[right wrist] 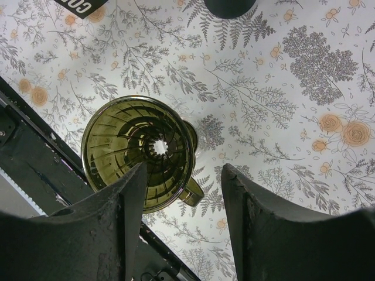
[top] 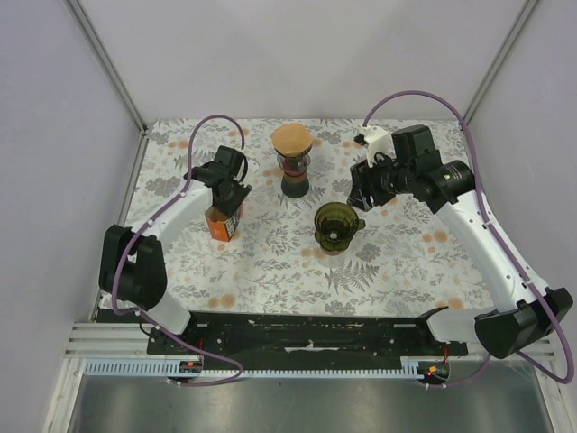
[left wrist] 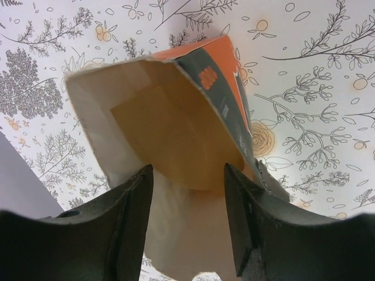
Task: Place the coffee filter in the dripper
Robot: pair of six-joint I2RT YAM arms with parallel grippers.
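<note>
An orange and dark filter pack stands on the table at the left. In the left wrist view its torn top is open, showing a brown paper coffee filter inside the white lining. My left gripper hovers right above the pack's mouth, open and empty, with the filter between and just beyond its fingers. The olive-green glass dripper stands empty mid-table; it also shows in the right wrist view. My right gripper is open and empty above the table, just beyond and right of the dripper.
A dark carafe carrying a second dripper with a brown filter on top stands at the back centre, between the arms; its base shows at the top of the right wrist view. The table's black front rail lies well in front of the green dripper.
</note>
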